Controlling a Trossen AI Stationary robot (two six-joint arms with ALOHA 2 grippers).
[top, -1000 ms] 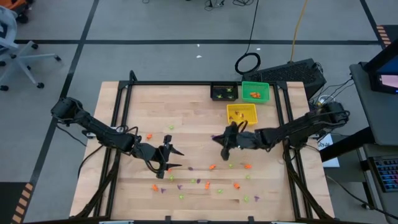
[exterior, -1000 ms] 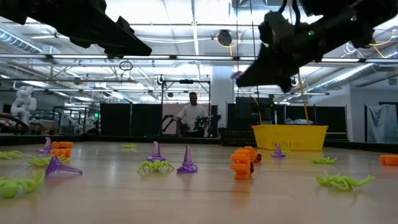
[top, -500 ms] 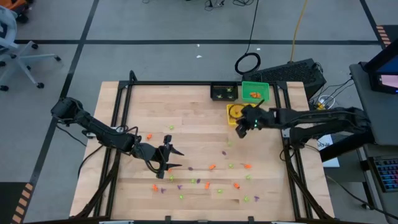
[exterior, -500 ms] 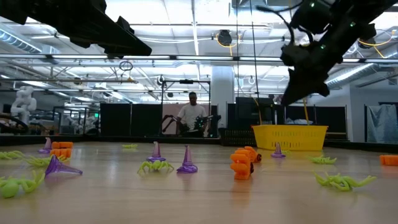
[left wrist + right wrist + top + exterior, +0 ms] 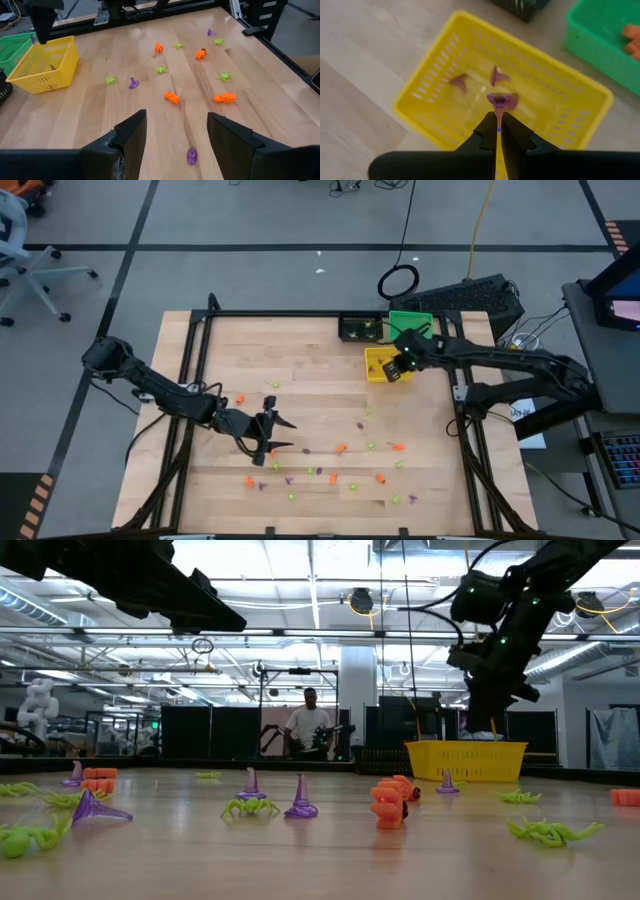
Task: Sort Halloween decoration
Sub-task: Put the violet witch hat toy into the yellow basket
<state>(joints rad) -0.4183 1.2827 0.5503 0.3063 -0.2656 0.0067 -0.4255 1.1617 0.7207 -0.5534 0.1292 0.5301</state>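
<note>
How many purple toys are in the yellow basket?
3 lie on the yellow basket's floor, one partly behind the held toy. A fourth hangs above, pinched in the right gripper.

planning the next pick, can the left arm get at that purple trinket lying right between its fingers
Probably yes. The left gripper is open, and the purple trinket lies on bare wood below the gap, clear of the other pieces; nothing blocks a descent.

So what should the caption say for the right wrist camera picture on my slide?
Right gripper, pinching a purple witch hat, hovers over the yellow bin.
</note>
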